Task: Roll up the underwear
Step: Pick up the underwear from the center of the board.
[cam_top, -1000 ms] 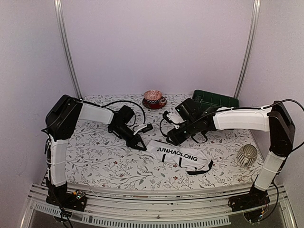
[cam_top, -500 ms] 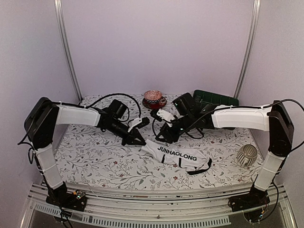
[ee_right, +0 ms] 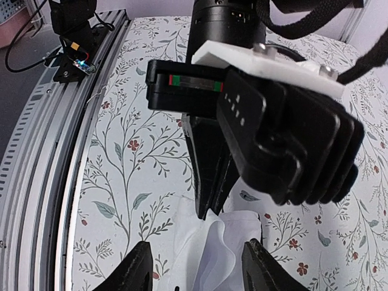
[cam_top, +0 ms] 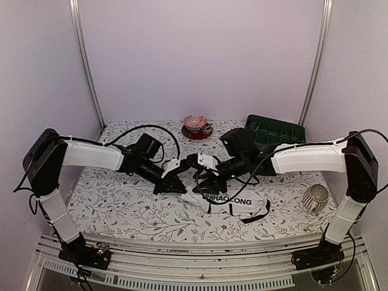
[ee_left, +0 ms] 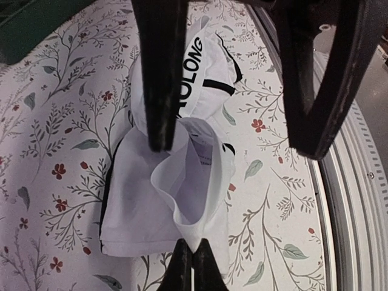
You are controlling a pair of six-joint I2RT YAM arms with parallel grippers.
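The white underwear (cam_top: 237,204), with black trim and lettering, lies on the flowered table right of centre. My left gripper (cam_top: 182,187) is at its left end. In the left wrist view that gripper (ee_left: 194,267) is shut on a pinched-up fold of the white cloth (ee_left: 151,206). My right gripper (cam_top: 202,183) meets it from the right. Its open fingers (ee_right: 138,270) straddle the same raised fold of underwear (ee_right: 227,248), touching nothing that I can see. In the right wrist view the left gripper (ee_right: 212,203) points down onto the cloth. The right gripper's fingers (ee_left: 160,73) hang over the underwear.
A green tray (cam_top: 276,128) stands at the back right. A reddish cup on a saucer (cam_top: 196,126) sits at the back centre. A ribbed pale cup (cam_top: 315,198) lies near the right arm. The metal rail (ee_right: 42,151) runs along the table's near edge.
Both grippers have come together over the underwear's left end. The left one moved up and now pinches the cloth, which is lifted into a fold. The right one moved left.
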